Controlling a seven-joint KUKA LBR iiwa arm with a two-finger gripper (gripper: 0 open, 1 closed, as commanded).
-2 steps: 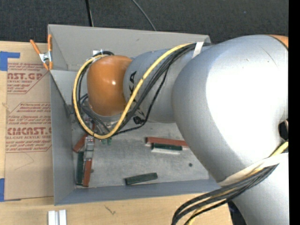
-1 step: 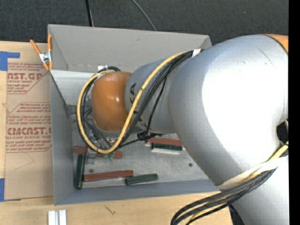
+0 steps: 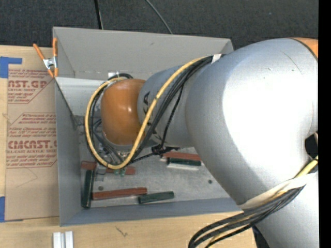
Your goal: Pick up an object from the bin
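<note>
My gripper (image 3: 116, 163) reaches down in the left part of the bin, mostly hidden under the arm's orange cover. It hangs just above a short brown piece (image 3: 129, 171) on the floor. Another small brown piece (image 3: 88, 165) lies to its left. A dark green marker (image 3: 87, 188) lies lengthwise by the left wall. In front of the gripper lie a long reddish-brown stick (image 3: 119, 192) and a second dark green marker (image 3: 156, 197), near the front wall.
A flat brown, white and green bar (image 3: 183, 159) lies right of the gripper, partly under the arm. The big silver arm covers the bin's right half and its cables loop round the orange cover.
</note>
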